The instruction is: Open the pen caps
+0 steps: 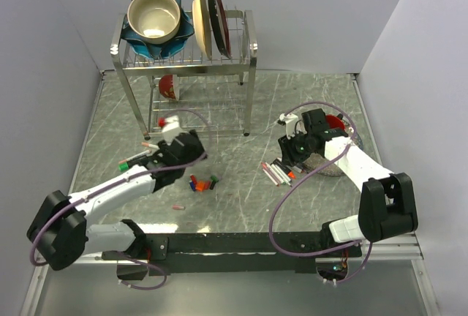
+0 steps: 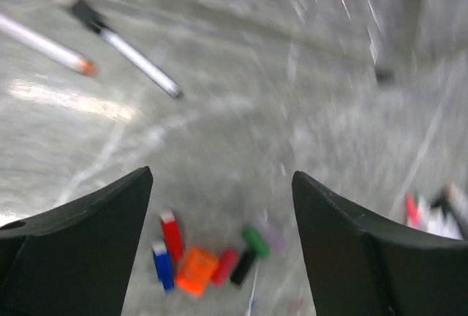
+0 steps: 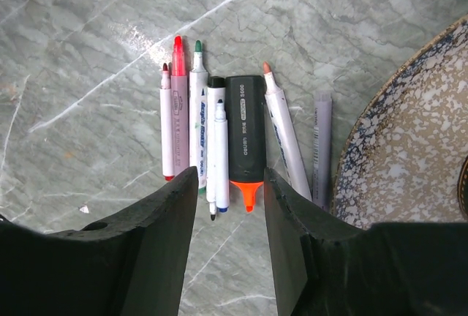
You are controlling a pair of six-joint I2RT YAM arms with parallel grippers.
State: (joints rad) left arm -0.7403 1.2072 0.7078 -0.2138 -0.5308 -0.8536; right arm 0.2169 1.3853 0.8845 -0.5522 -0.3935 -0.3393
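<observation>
1. Top external: your pen caps [image 1: 203,182], stubby coloured plastic, sit heaped on the marbled table [image 1: 234,210] just beside the left gripper [image 1: 186,161]. The pens [image 1: 278,174] lie below the right gripper [image 1: 296,151].
2. Left wrist: the jaws are spread wide and empty, with blurred caps beneath. Two white pens lie slantwise.
3. Right wrist: the jaws are apart and hold nothing. Slim barrels and a black highlighter [image 3: 245,137] lie parallel, running up the frame with tips bare. Your fingers hide some ends.
</observation>
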